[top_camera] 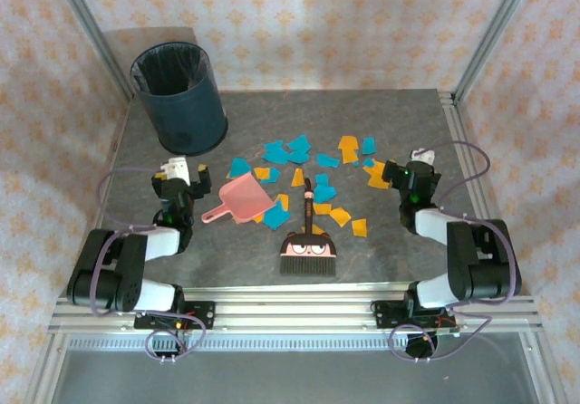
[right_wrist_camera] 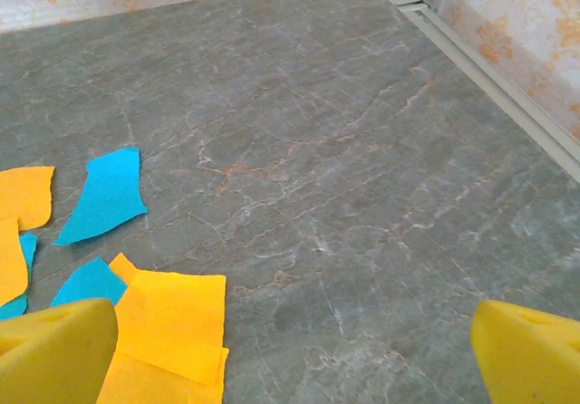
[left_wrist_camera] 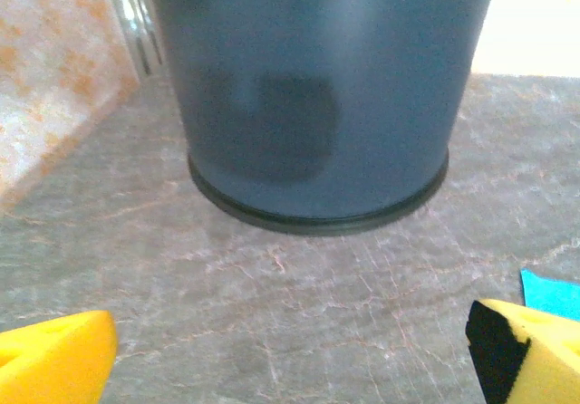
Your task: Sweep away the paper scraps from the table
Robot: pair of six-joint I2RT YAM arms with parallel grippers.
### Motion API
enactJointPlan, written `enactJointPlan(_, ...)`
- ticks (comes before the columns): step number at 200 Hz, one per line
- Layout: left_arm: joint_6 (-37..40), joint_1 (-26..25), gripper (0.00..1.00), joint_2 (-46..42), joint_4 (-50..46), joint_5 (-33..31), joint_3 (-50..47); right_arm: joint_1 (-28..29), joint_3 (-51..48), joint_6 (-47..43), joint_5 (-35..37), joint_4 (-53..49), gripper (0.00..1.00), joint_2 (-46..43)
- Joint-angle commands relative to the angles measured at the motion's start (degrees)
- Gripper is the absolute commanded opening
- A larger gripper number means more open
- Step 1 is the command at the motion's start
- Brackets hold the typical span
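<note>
Item: paper scraps (top_camera: 323, 191), teal and orange, about two dozen flat cut pieces, scattered across the middle of the tabletop (top_camera: 399, 250) and thinning toward its right edge; none collected yet. Tools: pink dustpan (top_camera: 243, 196), lying left of centre with a few scraps touching or under its lip; hand brush (top_camera: 309, 245), lying with its head toward the near edge and its handle reaching up into the scatter. Receptacle: dark blue bin (top_camera: 179, 96), upright in the far left corner. Left gripper (left_wrist_camera: 290, 359): jaws spread wide, empty, low over the tabletop and facing the bin's base. Right gripper (right_wrist_camera: 294, 350): jaws spread wide, empty, hovering at the right fringe of the scatter with orange pieces just beside one finger. Hazards, as judged: lifting the brush or dustpan is likely to drag or flick the pieces they rest on; a hard stroke could send light paper over the right or far edge, past the rails; thin flat pieces may slide under the dustpan lip instead of riding onto it; the left arm, so near the bin, could nudge or tip it. Surface: dark grey, mottled and veined like stone, smooth, which should let paper skid freely. Room: aluminium rails frame the tabletop, and pale curtain-like walls with small orange motifs close in the far, left and right sides.
</note>
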Motion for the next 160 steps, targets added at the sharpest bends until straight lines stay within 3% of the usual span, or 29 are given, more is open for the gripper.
enactJointPlan(1,-4.14,0.0,1.0,-8.23,-13.16,-4.19,3.69,-0.35,4.17,4.56,3.06,-12.42,0.99,-5.58)
enactJointPlan(38,-14.74,-0.14,1.0,-15.22,-42.1,2.76,14.52,-0.3,11.96,14.05,2.58,-35.91,0.99,-11.44)
enactJointPlan(74,-25.0,-3.0,0.99,-11.46,-66.21,10.46,26.56,-0.31,14.24,18.22,-4.48,-48.09,0.99,-16.17)
enactJointPlan(111,-29.53,-13.6,0.99,-3.83,-79.1,10.82,36.15,-0.3,13.7,19.62,-7.34,-54.94,0.99,-21.69)
enactJointPlan(160,-30.2,-26.91,0.96,2.81,-85.8,8.57,45.9,-0.31,12.99,19.36,-9.44,-59.33,0.99,-24.88)
